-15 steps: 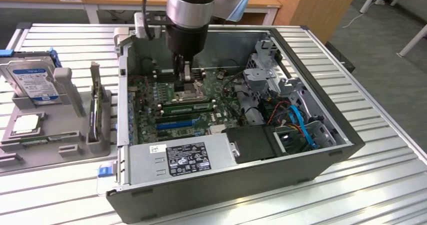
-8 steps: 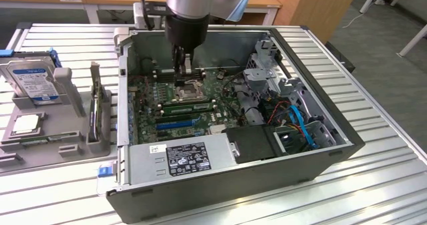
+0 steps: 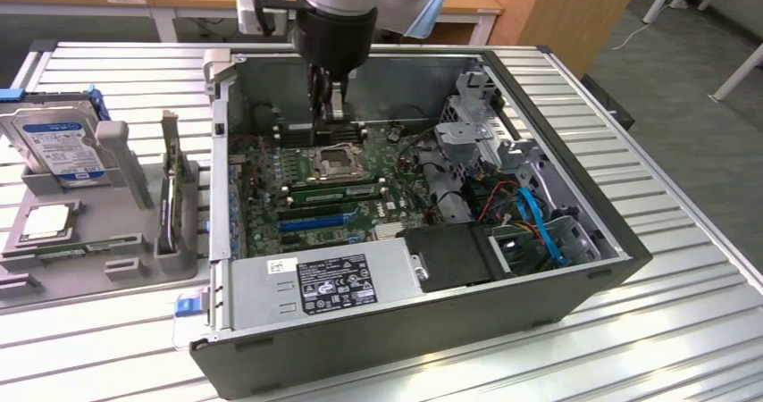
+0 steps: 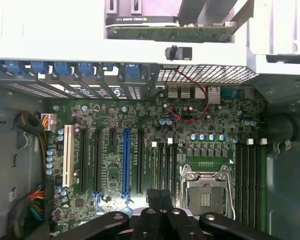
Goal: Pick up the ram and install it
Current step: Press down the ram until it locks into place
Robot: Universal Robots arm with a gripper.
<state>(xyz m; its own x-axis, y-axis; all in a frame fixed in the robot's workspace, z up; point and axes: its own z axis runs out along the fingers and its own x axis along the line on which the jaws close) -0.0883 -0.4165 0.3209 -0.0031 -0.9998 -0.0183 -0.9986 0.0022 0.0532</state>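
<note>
The ram (image 3: 171,180), a thin green stick, stands on edge in a grey holder (image 3: 179,246) on the table at the exterior view's left, outside the open computer case (image 3: 357,348). My gripper (image 3: 328,121) hangs inside the case above the motherboard (image 3: 268,174), near the processor socket (image 3: 335,161), far from that stick. In the wrist view its black fingers (image 4: 154,197) are pressed together with nothing between them, over the memory slots (image 4: 162,165) beside the socket (image 4: 206,192). A long green strip (image 3: 339,187) lies along the slots beside the socket.
A hard drive with a blue-white label (image 3: 57,143) and a square silver chip (image 3: 48,221) rest in the grey fixture. Inside the case are a power supply (image 3: 334,286), a drive cage (image 3: 477,121) and blue cables (image 3: 537,223). The case walls hem in the gripper.
</note>
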